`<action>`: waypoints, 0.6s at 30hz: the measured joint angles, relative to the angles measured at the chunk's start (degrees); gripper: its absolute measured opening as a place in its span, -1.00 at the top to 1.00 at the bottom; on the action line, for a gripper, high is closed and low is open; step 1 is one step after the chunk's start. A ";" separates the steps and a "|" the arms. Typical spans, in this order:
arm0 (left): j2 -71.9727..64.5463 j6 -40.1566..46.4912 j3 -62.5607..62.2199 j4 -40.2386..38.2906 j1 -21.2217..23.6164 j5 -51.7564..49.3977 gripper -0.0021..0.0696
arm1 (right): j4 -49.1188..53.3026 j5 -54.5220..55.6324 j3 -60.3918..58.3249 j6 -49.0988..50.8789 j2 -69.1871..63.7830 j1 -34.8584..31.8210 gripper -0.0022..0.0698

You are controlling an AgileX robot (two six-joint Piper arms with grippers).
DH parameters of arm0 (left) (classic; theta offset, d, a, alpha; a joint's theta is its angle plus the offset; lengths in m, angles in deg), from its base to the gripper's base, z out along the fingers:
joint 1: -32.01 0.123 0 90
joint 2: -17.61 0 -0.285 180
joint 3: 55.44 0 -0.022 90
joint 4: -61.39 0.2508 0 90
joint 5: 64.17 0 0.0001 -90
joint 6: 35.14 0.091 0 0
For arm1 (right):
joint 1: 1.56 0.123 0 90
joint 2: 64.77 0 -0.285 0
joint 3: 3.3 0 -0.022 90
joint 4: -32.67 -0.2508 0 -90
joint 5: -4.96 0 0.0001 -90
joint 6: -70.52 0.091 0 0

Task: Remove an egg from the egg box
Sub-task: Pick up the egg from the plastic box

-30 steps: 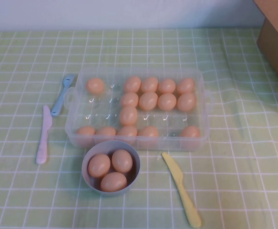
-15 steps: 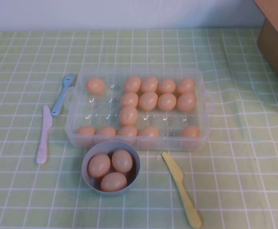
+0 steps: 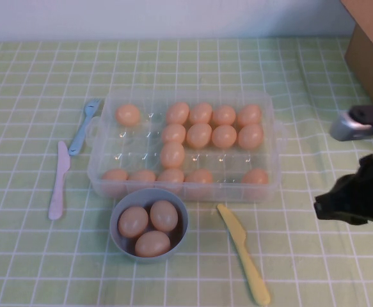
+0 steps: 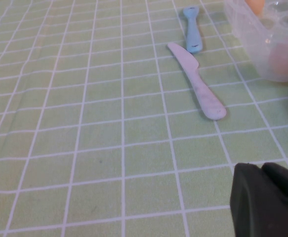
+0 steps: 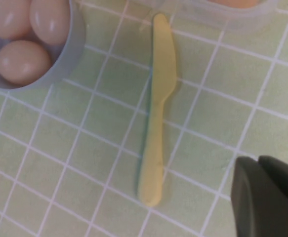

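The clear plastic egg box point(image 3: 186, 95) stands mid-table and holds several peach-orange eggs, such as one egg point(image 3: 172, 155) in its middle. My right gripper point(image 3: 321, 208) hangs at the right, beside the box's right end and above the cloth, shut and empty. In the right wrist view the gripper point(image 5: 257, 160) is shut, with the box's edge point(image 5: 223, 17) far from it. My left gripper point(image 4: 260, 168) does not show in the high view. In its wrist view it is shut and empty over bare cloth, with a corner of the box point(image 4: 255, 44) ahead.
A grey-blue bowl point(image 3: 118, 209) with three eggs sits in front of the box. A yellow knife point(image 3: 244, 252) lies to the bowl's right, a pink knife point(image 3: 58, 182) and a blue fork point(image 3: 82, 128) left of the box. A cardboard box point(image 3: 368, 51) stands at the far right.
My right arm has come into the high view from the right edge and moved in towards the box's right end. Eggs, box and bowl have not moved.
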 joint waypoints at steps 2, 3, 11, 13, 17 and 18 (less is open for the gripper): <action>0.00 0.00 0.00 0.00 0.00 0.00 0.95 | 2.48 -0.75 2.52 1.45 -2.80 1.90 0.99; 0.00 0.00 0.00 0.00 0.00 0.00 0.95 | 3.75 -1.33 3.95 2.40 -4.19 2.81 0.99; 0.00 0.00 0.00 0.00 0.00 0.00 0.95 | 11.28 -5.62 15.90 7.29 -14.37 10.53 0.99; 0.00 0.00 0.00 0.00 0.00 0.00 0.95 | 13.17 -6.98 18.40 8.16 -16.56 12.26 0.99; 0.00 0.00 0.00 0.00 0.00 0.00 0.95 | 17.26 -9.40 25.10 9.62 -21.15 14.71 0.99; 0.00 0.00 0.00 0.00 0.00 0.00 0.95 | 17.76 -9.81 26.56 9.68 -22.10 14.87 0.99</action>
